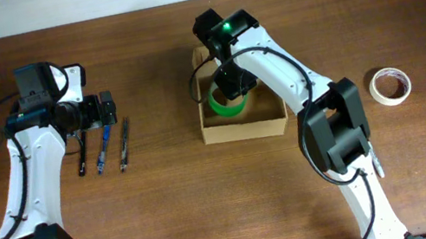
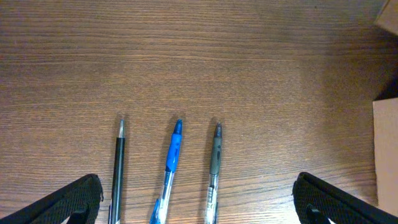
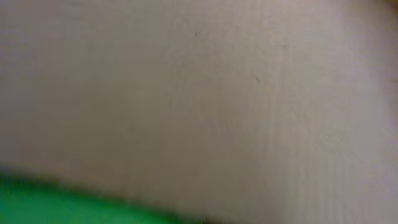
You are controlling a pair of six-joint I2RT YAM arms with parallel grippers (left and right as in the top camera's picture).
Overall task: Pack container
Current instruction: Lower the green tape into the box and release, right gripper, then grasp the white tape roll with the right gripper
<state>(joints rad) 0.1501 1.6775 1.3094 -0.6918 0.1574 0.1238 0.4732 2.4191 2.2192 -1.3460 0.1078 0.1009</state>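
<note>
Your right gripper (image 1: 233,85) is lowered inside the small tan-brown cardboard box (image 1: 245,128), right over the bright green tape roll (image 1: 225,106), which lies toward the box's 9 o'clock side. I judge this to be the packing step itself, the roll being set down on the box floor. Whether the jaws hold the roll or have let go, you cannot tell: the arm hides them from above, and the right wrist view is a blur of tan cardboard wall (image 3: 217,93) with green in its 7 o'clock corner. The box sits mid-desk, flap open toward 12 o'clock. Your left gripper (image 2: 199,208) hangs spread wide and holding nothing above three pens, black (image 2: 118,168), blue (image 2: 171,165) and dark grey (image 2: 214,165), laid parallel at the box's 9 o'clock, probably next to be packed. A cream tape roll (image 1: 389,86) waits on the brown wooden desk (image 1: 211,208) at the box's 3 o'clock.
</note>
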